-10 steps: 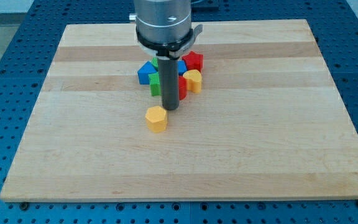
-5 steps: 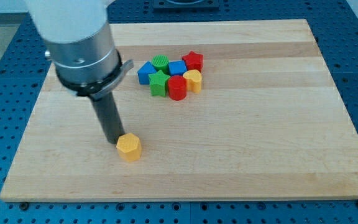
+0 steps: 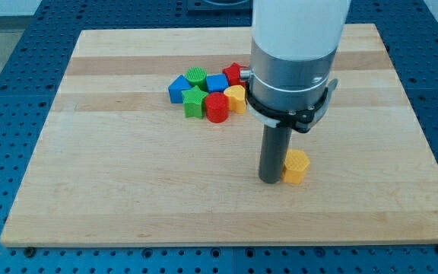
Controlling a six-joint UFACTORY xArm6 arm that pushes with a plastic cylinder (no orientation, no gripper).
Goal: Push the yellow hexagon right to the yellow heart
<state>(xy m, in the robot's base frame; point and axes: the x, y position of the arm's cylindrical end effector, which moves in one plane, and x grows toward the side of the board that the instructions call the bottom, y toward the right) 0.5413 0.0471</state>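
Note:
The yellow hexagon (image 3: 296, 166) lies on the wooden board (image 3: 128, 190), right of centre toward the view's bottom. My tip (image 3: 271, 180) stands right against the hexagon's left side. The yellow heart (image 3: 235, 98) sits at the right edge of a cluster of blocks toward the view's top, up and to the left of the hexagon. The arm's wide grey body hides the board above the hexagon.
The cluster holds a red cylinder (image 3: 217, 108), a green star (image 3: 195, 101), a green cylinder (image 3: 195, 76), two blue blocks (image 3: 178, 88) and a red star (image 3: 233, 73), partly hidden by the arm. The board's right edge is far from the hexagon.
The hexagon has gone from the board's left of centre to its right of centre, pushed rightward. My tip moved right with it and stays on its left side.

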